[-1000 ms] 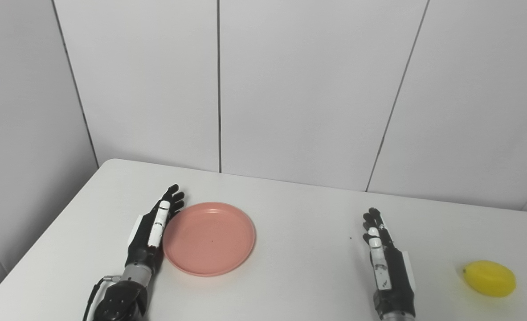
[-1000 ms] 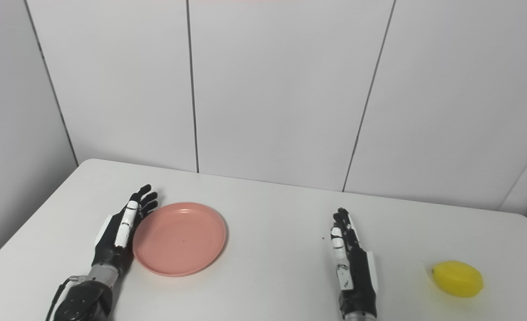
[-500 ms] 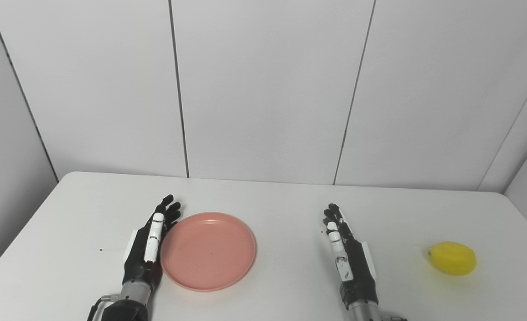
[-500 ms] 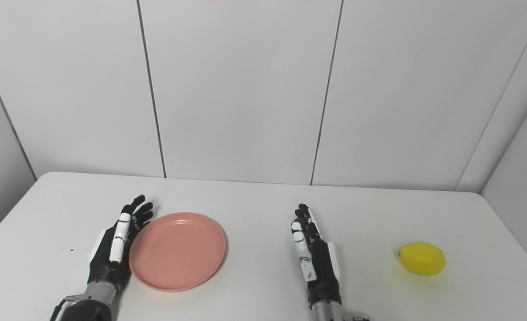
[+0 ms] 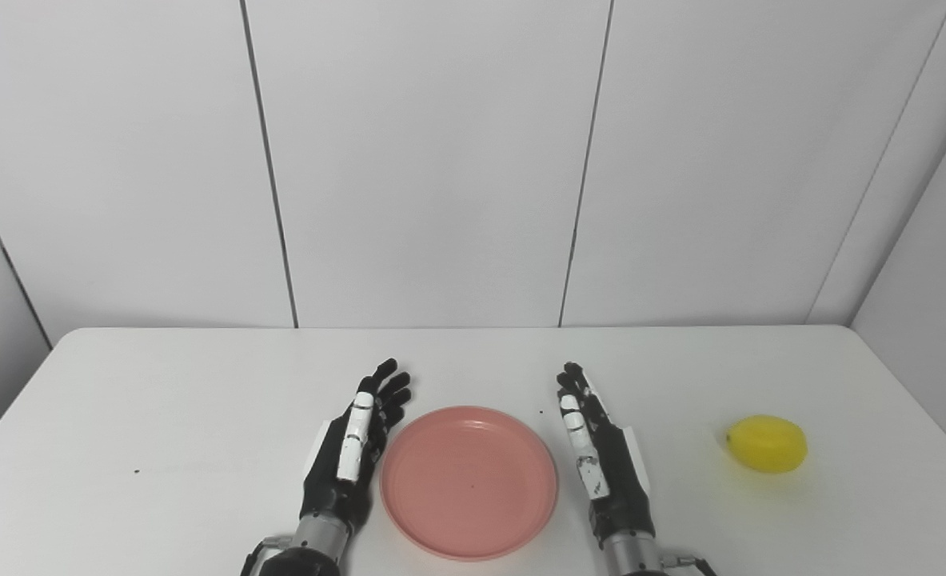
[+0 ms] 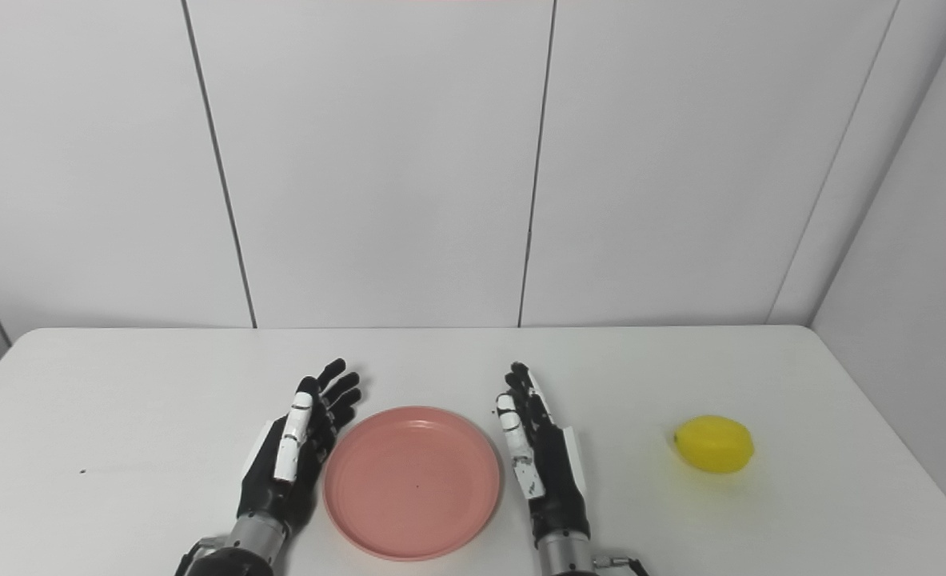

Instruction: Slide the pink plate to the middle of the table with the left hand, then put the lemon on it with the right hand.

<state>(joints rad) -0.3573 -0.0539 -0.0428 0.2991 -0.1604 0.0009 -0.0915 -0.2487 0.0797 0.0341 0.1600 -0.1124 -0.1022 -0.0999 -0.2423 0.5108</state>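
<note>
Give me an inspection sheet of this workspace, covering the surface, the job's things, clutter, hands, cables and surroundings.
Surface: white table, a few tiny dark specks on it.
Job's things: round pink plastic plate lies flat near the front edge, between the two hands, with nothing on it; yellow lemon rests on the table to the right, apart from the plate.
Clutter: nothing seen.
Hands: left hand open, edge-on against the plate's left rim; right hand open, beside the plate's right rim, holding nothing.
Cables: thin cable loops at both wrists at the bottom edge.
Surroundings: plain white panelled walls behind and at the sides.
</note>
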